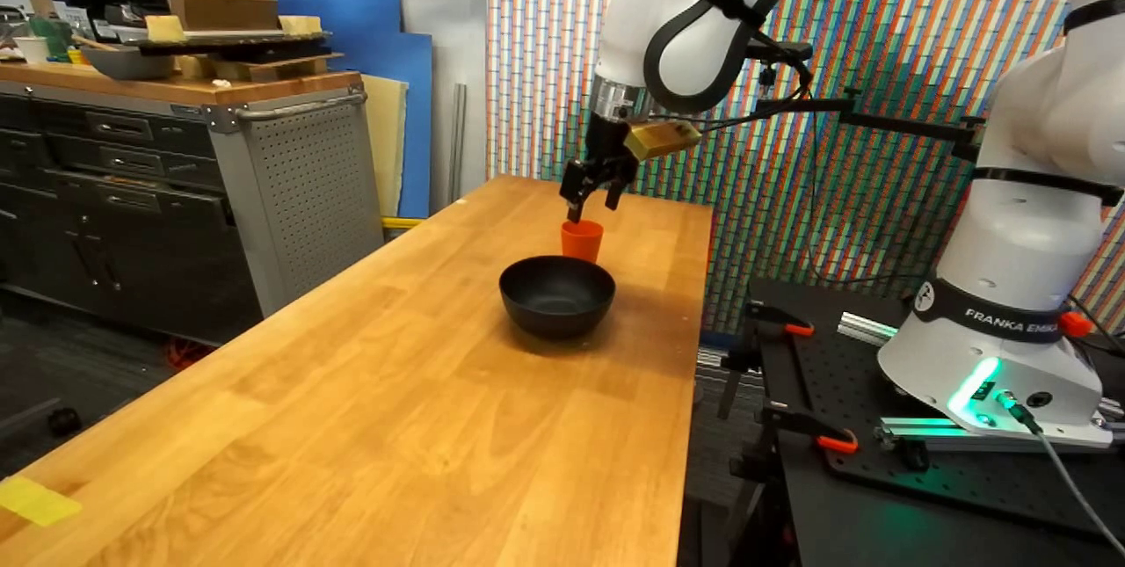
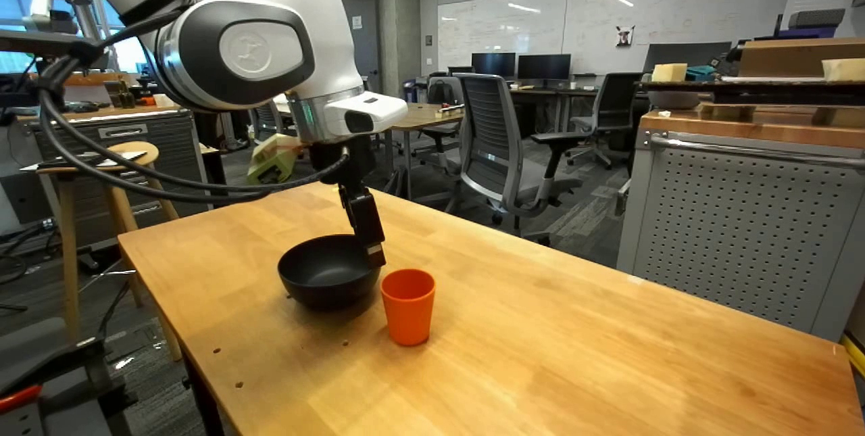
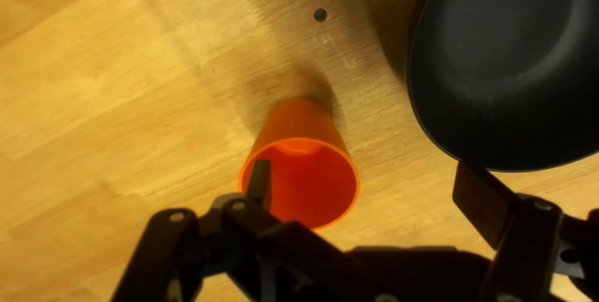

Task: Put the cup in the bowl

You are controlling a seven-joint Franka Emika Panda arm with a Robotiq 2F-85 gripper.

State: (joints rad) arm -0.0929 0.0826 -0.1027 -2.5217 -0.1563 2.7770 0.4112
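Plainly, the cup stands on the desk, upright and mouth up, and that stance seems to suit a grasp from above: the whole rim lies open. The bowl stands just beside it, at two o'clock of the cup in the wrist view, with a strip of desk between. Such nearness should keep the carry short, and the bowl, being wider, ought to forgive a slightly off-centre drop.

The pincer points down, spread wide and gripping nothing; the width is probably there so that a wall or the whole cup can fit. Yet it is not centred. One finger covers the cup's nine o'clock edge in the wrist view, while the other finger lies out at three o'clock, by the bowl's seven o'clock edge. My reading is that the first is meant to go inside the cup, for a pinch on the three o'clock wall; if the cup is to be straddled instead, the pincer would need to shift towards nine. In an exterior view the tips show at eleven o'clock of the cup, with a gap, so I judge that they hang above it; contact with the rim I cannot rule out.

The risk, I think, is the outer finger knocking the bowl on the way down.
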